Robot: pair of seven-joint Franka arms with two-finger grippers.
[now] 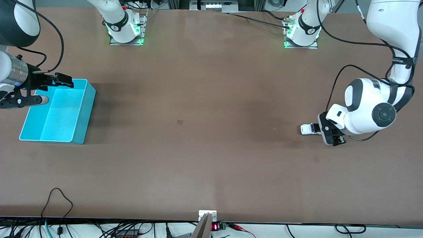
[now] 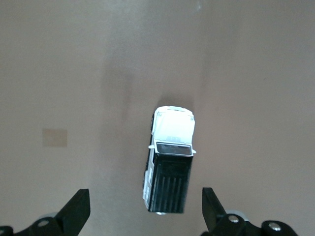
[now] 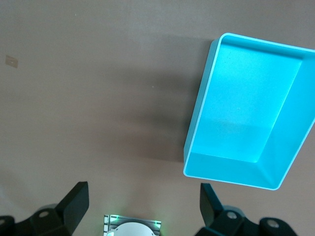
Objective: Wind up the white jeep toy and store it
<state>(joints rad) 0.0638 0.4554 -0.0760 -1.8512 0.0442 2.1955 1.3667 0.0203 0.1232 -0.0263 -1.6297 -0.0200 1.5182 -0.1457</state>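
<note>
Brown table [image 1: 198, 99]: white jeep toy [image 1: 310, 129]; turquoise bin [image 1: 81, 112] well apart.

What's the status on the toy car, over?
Left gripper open, over the toy car, not gripping. Right gripper open, waiting above the bin. Car on the table, nothing blocking.

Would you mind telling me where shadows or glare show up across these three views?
Front view: a broad soft shadow spreads over the table beside the turquoise bin. Left wrist view: a faint dark streak lies near the white jeep toy, whose windscreen glints a little. Right wrist view: a dim shadow falls beside the bin; its floor is partly shaded.
</note>
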